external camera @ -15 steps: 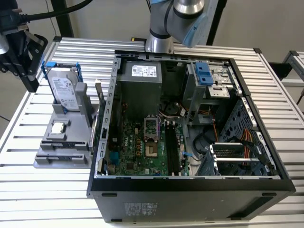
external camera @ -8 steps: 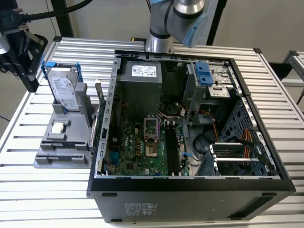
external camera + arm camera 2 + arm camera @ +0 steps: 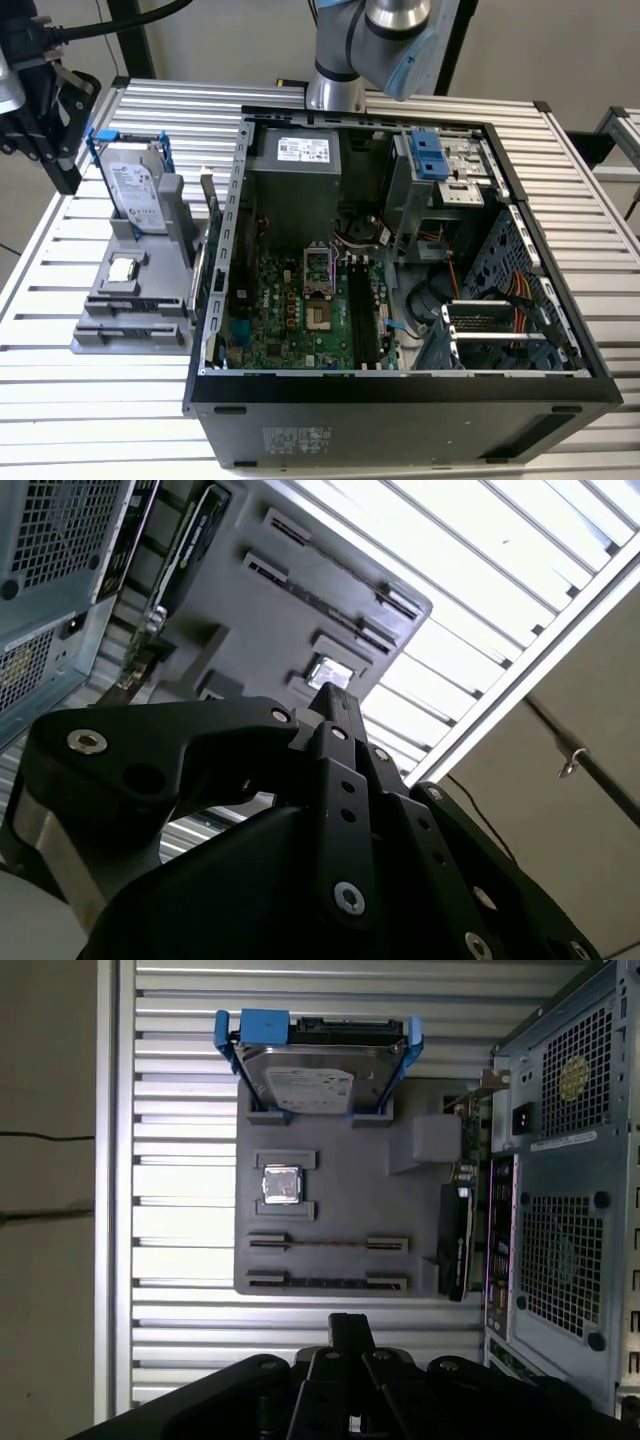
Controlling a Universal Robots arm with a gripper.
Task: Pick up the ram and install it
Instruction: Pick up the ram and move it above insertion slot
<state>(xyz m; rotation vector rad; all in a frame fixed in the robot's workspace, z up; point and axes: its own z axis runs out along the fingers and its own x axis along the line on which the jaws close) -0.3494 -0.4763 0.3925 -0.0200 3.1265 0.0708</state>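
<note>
**Pincer above the counter, ram not yet lifted**

The pincer (image 3: 350, 1322) hangs above the slatted counter (image 3: 170, 1160) at the edge of the gray holder (image 3: 340, 1185). Its tips look clenched together on nothing. The ram (image 3: 328, 1244) seems to be the thin strip standing on edge in a holder slot, near the processor (image 3: 281, 1184) and apart from the computer case (image 3: 560, 1160). I judge that clenched tips would strike its top edge, and a skewed grip could tilt it.

The end effector (image 3: 58, 135) hangs near the hard drive (image 3: 135, 190) on the grey tray (image 3: 125, 325)
</note>
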